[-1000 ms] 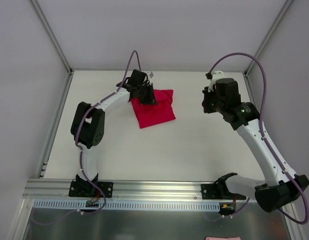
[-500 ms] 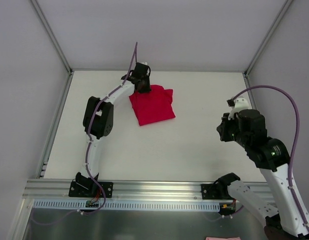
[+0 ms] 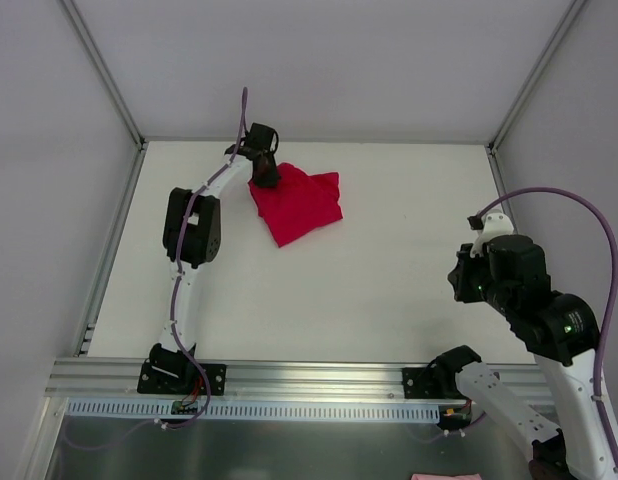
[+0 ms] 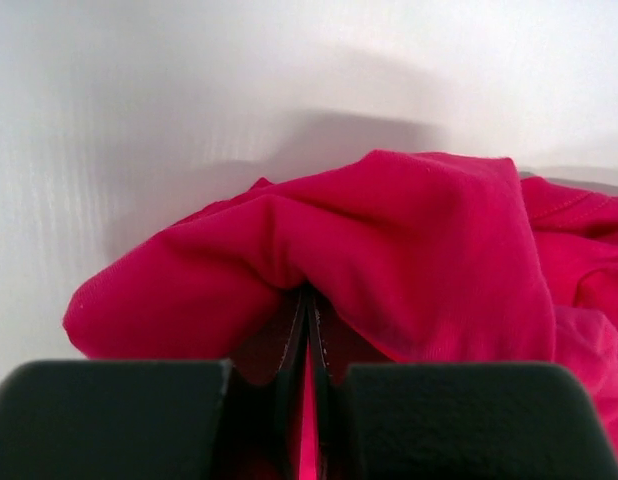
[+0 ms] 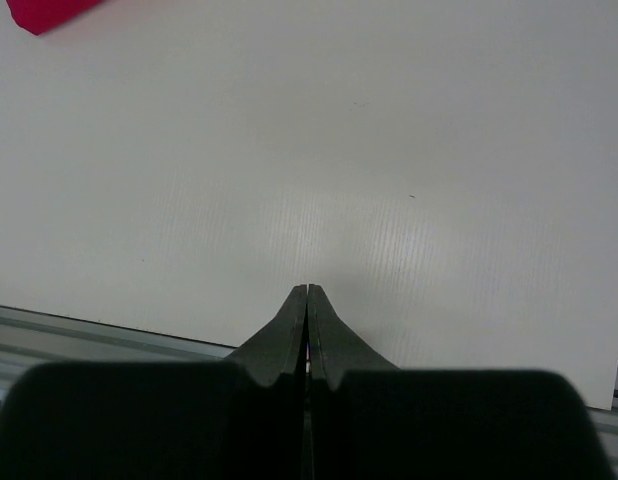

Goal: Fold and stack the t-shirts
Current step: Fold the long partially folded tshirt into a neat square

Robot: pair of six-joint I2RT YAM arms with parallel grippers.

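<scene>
A folded crimson t-shirt (image 3: 301, 204) lies on the white table (image 3: 339, 290) near its far edge, left of centre. My left gripper (image 3: 263, 172) is stretched out to the shirt's upper left corner and is shut on that corner. In the left wrist view the red t-shirt (image 4: 409, 250) bulges up over the closed jaws, and my left gripper (image 4: 308, 292) pinches a fold of it. My right gripper (image 5: 307, 290) is shut and holds nothing. It hangs over bare table near the right front, far from the shirt (image 5: 44, 12).
White walls close in the table on the left, back and right. An aluminium rail (image 3: 309, 385) runs along the near edge by the arm bases. A pink scrap (image 3: 444, 476) shows at the bottom edge, off the table.
My left gripper has dragged the shirt's corner left and toward the back, shifting the cloth a little. The right arm has pulled back from the shirt to the right front.
</scene>
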